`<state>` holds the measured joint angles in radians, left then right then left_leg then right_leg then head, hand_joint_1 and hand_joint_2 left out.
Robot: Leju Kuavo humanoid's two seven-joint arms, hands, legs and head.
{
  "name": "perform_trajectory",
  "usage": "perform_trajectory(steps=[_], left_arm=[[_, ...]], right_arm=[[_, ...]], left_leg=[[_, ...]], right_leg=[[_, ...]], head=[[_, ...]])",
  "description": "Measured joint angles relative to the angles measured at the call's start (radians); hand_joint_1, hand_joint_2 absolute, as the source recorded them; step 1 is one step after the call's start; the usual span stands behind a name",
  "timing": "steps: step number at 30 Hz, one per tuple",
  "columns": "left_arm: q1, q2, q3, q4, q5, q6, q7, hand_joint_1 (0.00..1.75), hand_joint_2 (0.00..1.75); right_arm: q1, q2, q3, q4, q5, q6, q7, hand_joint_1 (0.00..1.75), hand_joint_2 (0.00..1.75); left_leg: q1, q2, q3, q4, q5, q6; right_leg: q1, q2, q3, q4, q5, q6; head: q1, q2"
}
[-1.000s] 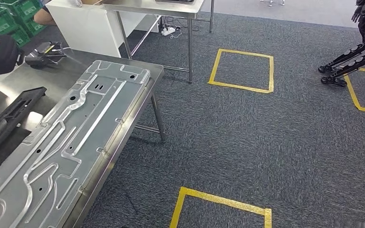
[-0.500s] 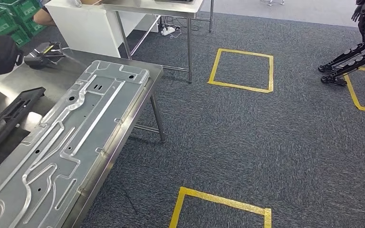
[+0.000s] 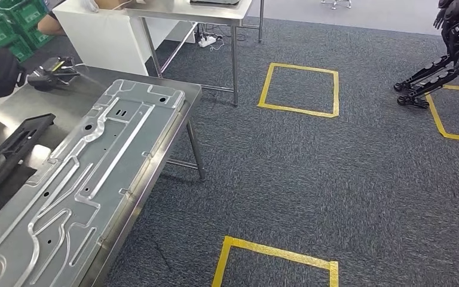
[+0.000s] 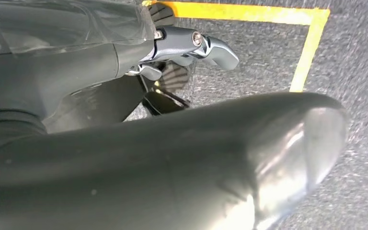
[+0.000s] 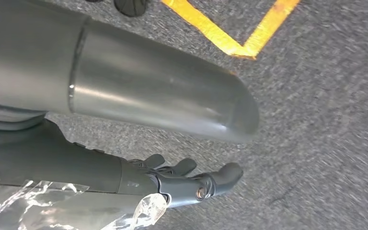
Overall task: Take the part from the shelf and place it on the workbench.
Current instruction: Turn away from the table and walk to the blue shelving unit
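The left robot hand (image 4: 191,48) hangs over the grey carpet (image 3: 334,179) beside a yellow tape square (image 3: 275,257); its fingers lie apart and hold nothing, touching nothing. The right robot hand (image 5: 191,179) also hangs above the carpet, fingers loosely spread and released, with nothing in them. In the head view, a large pressed metal sheet part (image 3: 83,179) lies flat on the steel counter (image 3: 54,104), reaching close to its front edge. A long black part (image 3: 6,155) lies beside it on the counter, just apart from the sheet. A black handheld tool (image 3: 51,73) rests at the far end.
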<state>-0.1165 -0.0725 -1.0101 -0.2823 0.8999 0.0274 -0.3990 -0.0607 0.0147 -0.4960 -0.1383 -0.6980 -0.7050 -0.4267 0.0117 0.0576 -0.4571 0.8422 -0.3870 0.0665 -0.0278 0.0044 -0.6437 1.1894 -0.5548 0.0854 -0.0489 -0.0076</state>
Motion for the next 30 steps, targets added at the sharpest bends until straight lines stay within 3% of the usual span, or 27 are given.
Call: perform_trajectory(steps=[1, 2, 4, 5, 6, 7, 8, 10, 12, 14, 15, 16, 17, 18, 20, 21, 22, 24, 25, 27, 28, 30], left_arm=[[0.0, 0.0, -0.002, 0.0, 0.0, 0.0, 0.002, 0.0, 0.0], [0.0, 0.001, -0.004, 0.0, 0.0, 0.0, 0.004, 0.0, 0.0], [0.0, 0.005, -0.008, 0.0, -0.001, 0.0, 0.008, 0.0, 0.0], [0.0, 0.009, -0.01, 0.0, -0.002, 0.0, 0.01, 0.0, 0.0], [0.0, 0.013, -0.013, 0.001, -0.003, 0.001, 0.01, 0.0, 0.0], [0.0, 0.016, -0.014, 0.001, -0.003, 0.001, 0.011, 0.0, 0.0], [0.0, 0.017, -0.016, 0.001, -0.003, 0.001, 0.011, 0.0, 0.0], [-0.001, 0.018, -0.019, 0.001, -0.005, 0.002, 0.011, 0.0, 0.0], [-0.001, 0.018, -0.023, 0.001, -0.008, 0.001, 0.011, 0.0, 0.0], [0.0, 0.018, -0.026, 0.001, -0.011, 0.001, 0.011, 0.0, 0.0], [0.001, 0.018, -0.029, 0.001, -0.012, 0.001, 0.012, 0.0, 0.0], [0.002, 0.018, -0.032, 0.001, -0.013, 0.002, 0.012, 0.0, 0.0], [0.003, 0.018, -0.035, 0.001, -0.013, 0.002, 0.012, 0.0, 0.0], [0.003, 0.019, -0.038, 0.001, -0.014, 0.002, 0.012, 0.0, 0.0], [0.001, 0.021, -0.04, 0.001, -0.015, 0.003, 0.012, 0.0, 0.0], [0.0, 0.021, -0.042, 0.001, -0.016, 0.004, 0.013, 0.0, 0.0], [0.0, 0.023, -0.043, 0.001, -0.017, 0.004, 0.013, 0.0, 0.0], [-0.001, 0.025, -0.046, 0.001, -0.018, 0.004, 0.013, 0.0, 0.0], [-0.002, 0.025, -0.047, 0.001, -0.018, 0.004, 0.013, 0.0, 0.0], [-0.003, 0.024, -0.049, 0.0, -0.019, 0.003, 0.012, 0.0, 0.0], [-0.002, 0.023, -0.05, 0.0, -0.02, 0.002, 0.012, 0.0, 0.0], [0.002, 0.022, -0.053, 0.0, -0.019, -0.001, 0.013, 0.0, 0.0]], right_arm=[[-0.002, -0.001, 0.0, 0.011, 0.003, 0.0, 0.003, 0.0, 0.0], [-0.003, -0.001, 0.001, 0.02, 0.006, 0.0, 0.007, 0.0, 0.0], [-0.006, 0.003, 0.002, 0.037, 0.011, 0.001, 0.016, 0.0, 0.0], [-0.009, 0.006, 0.002, 0.044, 0.014, 0.001, 0.02, 0.0, 0.0], [-0.013, 0.009, 0.002, 0.051, 0.016, 0.002, 0.024, 0.0, 0.0], [-0.016, 0.012, 0.003, 0.057, 0.018, 0.002, 0.026, 0.0, 0.0], [-0.017, 0.012, 0.003, 0.061, 0.019, 0.002, 0.028, 0.0, 0.0], [-0.018, 0.009, 0.004, 0.069, 0.023, 0.002, 0.031, 0.0, 0.0], [-0.021, 0.005, 0.005, 0.076, 0.028, 0.002, 0.033, 0.0, 0.0], [-0.024, 0.005, 0.006, 0.083, 0.032, 0.002, 0.035, 0.0, 0.0], [-0.024, 0.005, 0.007, 0.086, 0.033, 0.002, 0.035, 0.0, 0.0], [-0.024, 0.005, 0.007, 0.089, 0.034, 0.002, 0.035, 0.0, 0.0], [-0.024, 0.005, 0.008, 0.091, 0.034, 0.002, 0.036, 0.0, 0.0], [-0.023, 0.005, 0.009, 0.094, 0.034, 0.002, 0.036, 0.0, 0.0], [-0.021, 0.006, 0.01, 0.098, 0.035, 0.002, 0.036, 0.0, 0.0], [-0.02, 0.006, 0.01, 0.101, 0.035, 0.002, 0.036, 0.0, 0.0], [-0.019, 0.006, 0.011, 0.104, 0.035, 0.002, 0.036, 0.0, 0.0], [-0.014, 0.005, 0.011, 0.11, 0.036, 0.001, 0.037, 0.0, 0.0], [-0.011, 0.004, 0.012, 0.112, 0.036, 0.001, 0.037, 0.0, 0.0], [-0.009, 0.0, 0.013, 0.115, 0.039, 0.001, 0.037, 0.0, 0.0], [-0.01, -0.001, 0.013, 0.116, 0.041, 0.001, 0.037, 0.0, 0.0], [-0.012, -0.001, 0.014, 0.116, 0.045, 0.001, 0.037, 0.0, 0.0]], left_leg=[[0.004, 0.005, 0.0, 0.002, -0.002, -0.006], [0.01, 0.01, -0.001, 0.008, -0.006, -0.015], [0.02, 0.02, -0.006, 0.037, -0.026, -0.043], [0.024, 0.025, -0.012, 0.059, -0.041, -0.057], [0.025, 0.032, -0.017, 0.076, -0.057, -0.07], [0.024, 0.037, -0.018, 0.085, -0.069, -0.078], [0.028, 0.042, -0.015, 0.091, -0.079, -0.083], [0.032, 0.029, -0.014, 0.115, -0.106, -0.085], [0.03, -0.008, -0.052, 0.214, -0.171, -0.075], [0.018, -0.033, -0.123, 0.365, -0.241, -0.056], [0.009, -0.038, -0.154, 0.422, -0.258, -0.047], [-0.002, -0.043, -0.172, 0.445, -0.255, -0.036], [-0.013, -0.048, -0.172, 0.428, -0.232, -0.024], [-0.026, -0.057, -0.155, 0.372, -0.193, -0.011], [-0.054, -0.098, -0.096, 0.214, -0.104, 0.021], [-0.064, -0.116, -0.075, 0.156, -0.074, 0.032], [-0.07, -0.126, -0.062, 0.123, -0.057, 0.039], [-0.069, -0.111, -0.055, 0.106, -0.048, 0.041], [-0.067, -0.099, -0.05, 0.098, -0.043, 0.041], [-0.061, -0.072, -0.04, 0.08, -0.035, 0.042], [-0.06, -0.058, -0.038, 0.077, -0.034, 0.044], [-0.059, -0.026, -0.039, 0.077, -0.036, 0.046]], right_leg=[[-0.01, -0.002, -0.007, 0.007, 0.009, 0.009], [-0.021, -0.007, 0.006, -0.025, 0.035, 0.02], [-0.041, -0.038, 0.067, -0.15, 0.099, 0.048], [-0.047, -0.05, 0.087, -0.192, 0.115, 0.048], [-0.048, -0.057, 0.095, -0.211, 0.118, 0.039], [-0.045, -0.054, 0.089, -0.203, 0.11, 0.024], [-0.044, -0.041, 0.087, -0.2, 0.105, 0.005], [-0.036, -0.019, 0.085, -0.196, 0.103, -0.014], [-0.026, 0.001, 0.083, -0.197, 0.106, -0.025], [-0.013, 0.022, 0.081, -0.198, 0.108, -0.03], [-0.006, 0.033, 0.08, -0.197, 0.108, -0.031], [0.001, 0.045, 0.08, -0.197, 0.109, -0.032], [0.006, 0.058, 0.081, -0.197, 0.109, -0.033], [0.009, 0.07, 0.083, -0.198, 0.109, -0.033], [0.009, 0.095, 0.086, -0.202, 0.111, -0.035], [0.009, 0.107, 0.087, -0.205, 0.112, -0.036], [0.009, 0.119, 0.086, -0.207, 0.114, -0.036], [0.012, 0.139, 0.085, -0.21, 0.116, -0.035], [0.013, 0.128, 0.082, -0.204, 0.112, -0.034], [0.018, 0.071, 0.053, -0.142, 0.069, -0.03], [0.018, 0.039, 0.025, -0.082, 0.034, -0.026], [0.016, 0.013, -0.038, 0.047, -0.022, -0.013]], head=[[0.0, 0.0], [0.0, 0.0], [0.001, 0.0], [0.0, 0.0], [0.0, 0.0], [-0.002, 0.0], [-0.004, 0.0], [-0.006, 0.0], [-0.007, 0.0], [-0.007, 0.0], [-0.007, 0.0], [-0.007, 0.0], [-0.007, 0.0], [-0.007, 0.0], [-0.007, 0.0], [-0.007, 0.0], [-0.007, 0.0], [-0.007, 0.0], [-0.007, 0.0], [-0.006, 0.0], [-0.006, 0.0], [-0.006, 0.0]])
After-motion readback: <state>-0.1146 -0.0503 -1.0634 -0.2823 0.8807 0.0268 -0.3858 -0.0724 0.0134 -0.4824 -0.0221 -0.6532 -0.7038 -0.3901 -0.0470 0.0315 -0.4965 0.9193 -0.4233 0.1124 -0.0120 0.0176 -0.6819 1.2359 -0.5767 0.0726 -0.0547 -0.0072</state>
